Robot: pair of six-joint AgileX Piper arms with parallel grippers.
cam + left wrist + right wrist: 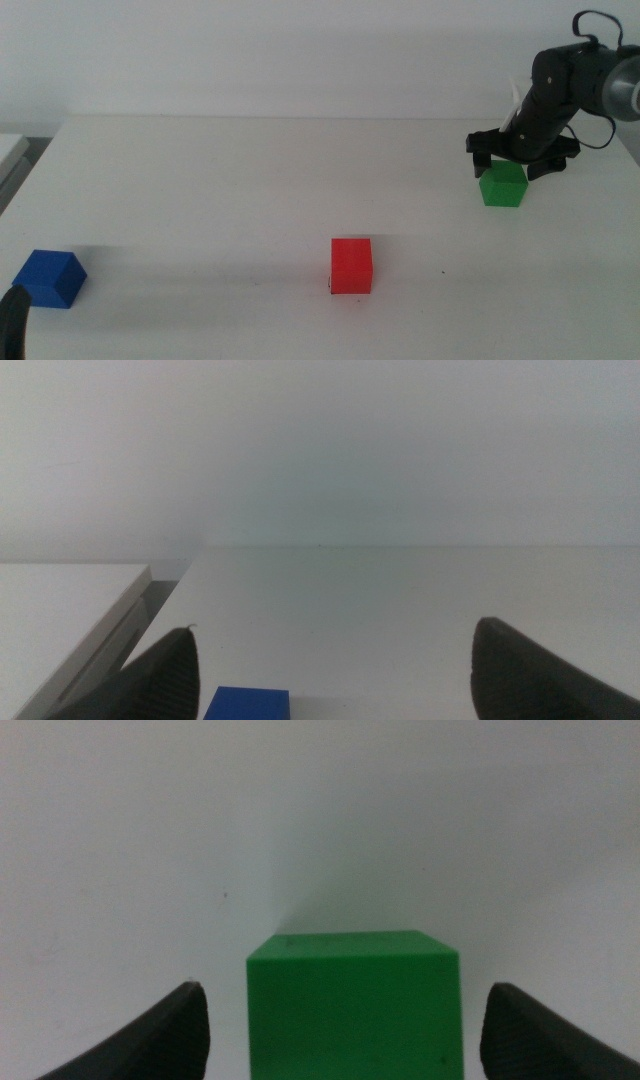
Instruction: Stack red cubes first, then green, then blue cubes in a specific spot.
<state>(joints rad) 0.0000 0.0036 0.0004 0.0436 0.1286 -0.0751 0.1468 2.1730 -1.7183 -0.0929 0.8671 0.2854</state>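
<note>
Middle view gives me the red cube (351,265) as my landmark: a small, matte, sharp-edged block sitting on the smooth white table (230,180), toward the near edge. The green cube (502,185), same size and same flat finish, rests on the table behind the red cube and off toward the right arm's side, well apart from it. My right gripper (518,160) hangs directly over that green cube, its dark jaws spread to either side of the block. In the right wrist view I see the green cube (353,1005) between the two rounded black jaws with clear white table showing on both sides, so the jaws are open wide and grip nothing. The blue cube (48,277) lies well to the left arm's side of the red cube, about level with it. My left gripper (14,322) waits just in front of the blue cube; the left wrist view shows its jaws wide apart, empty, with the blue cube's (247,703) top between them.
</note>
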